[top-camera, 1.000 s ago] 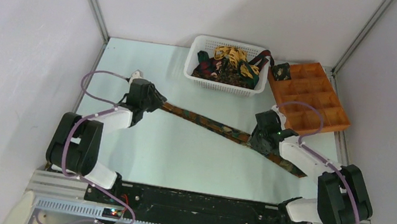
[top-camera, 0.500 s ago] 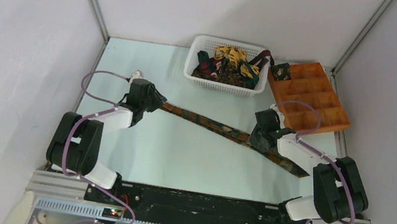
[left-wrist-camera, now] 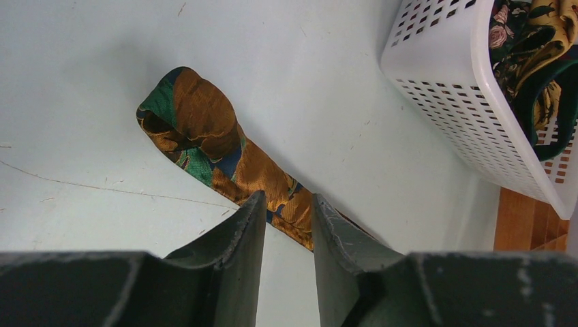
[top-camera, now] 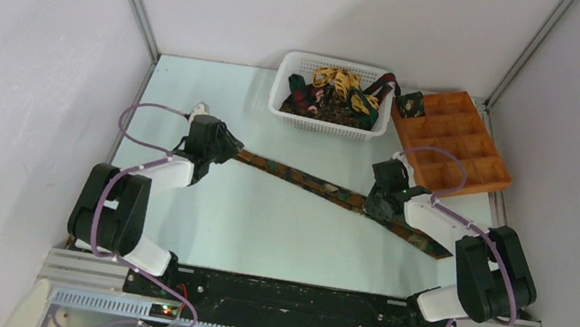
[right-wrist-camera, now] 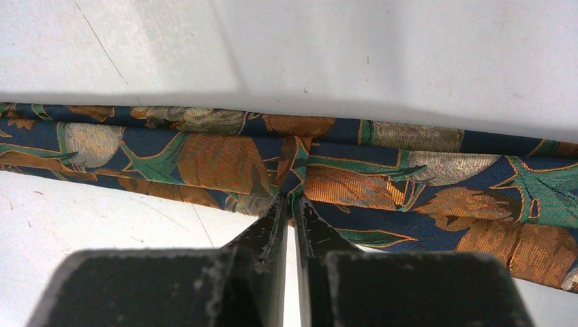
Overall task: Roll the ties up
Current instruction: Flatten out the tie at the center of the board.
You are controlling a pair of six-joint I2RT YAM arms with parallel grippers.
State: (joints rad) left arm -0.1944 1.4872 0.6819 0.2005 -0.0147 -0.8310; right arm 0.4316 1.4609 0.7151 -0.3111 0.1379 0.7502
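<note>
Pale matt table top (top-camera: pixel 259 228) inside a white-walled enclosure; a white perforated plastic basket (top-camera: pixel 283 84) of loose ties at the far edge serves as reference. Near-left of the basket, the left gripper (left-wrist-camera: pixel 287 204) sits low over the table, fingers apart, astride the narrow end of a long dark green, brown and orange patterned fabric necktie (top-camera: pixel 306 181); contact with the cloth cannot be told. The necktie lies flat on the table, nearer than the basket. Its long axis runs diagonally: blunt narrow tip pointing near-left of the basket, broad end near-right. Short of that broad end, the right gripper (right-wrist-camera: pixel 292 204) has its fingers pressed together on a small pucker of cloth. Assessment: the fabric looks light, limp and smooth, likely to slide and buckle rather than push. A pinch at an end or edge should hold best. Just right of the basket stands an orange-brown compartment tray (top-camera: pixel 479 153), one dark coil (top-camera: pixel 410 103) in its far-left compartment.
</note>
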